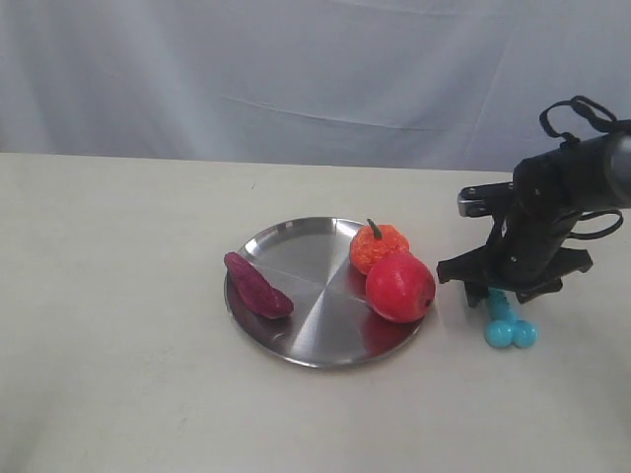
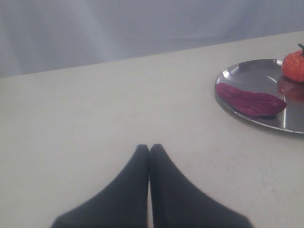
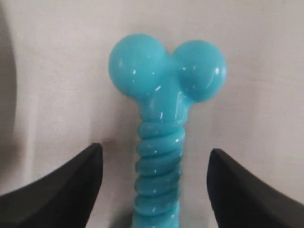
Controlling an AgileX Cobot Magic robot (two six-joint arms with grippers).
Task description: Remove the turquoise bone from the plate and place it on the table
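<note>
The left gripper (image 2: 149,148) is held well above the matte cream table (image 1: 118,296), its black fingers pressed together with nothing between them. Right of it, the round, shiny metal plate (image 1: 296,345) is carrying a plump purple sweet potato, a small orange pumpkin (image 1: 379,246) and a glossy red apple (image 1: 400,286). The bone (image 1: 510,330) is not sitting on the plate: it is lying on the table just beside the plate's right edge. The right gripper (image 3: 155,151) is hovering over it, spread wide, one finger on each side of the ribbed shaft and neither touching it. The bone is looking light and rubbery, likely giving a little under pressure. Its smooth knobs are gleaming and may be slippery, so the ribbed shaft is seeming the surer place to hold.
</note>
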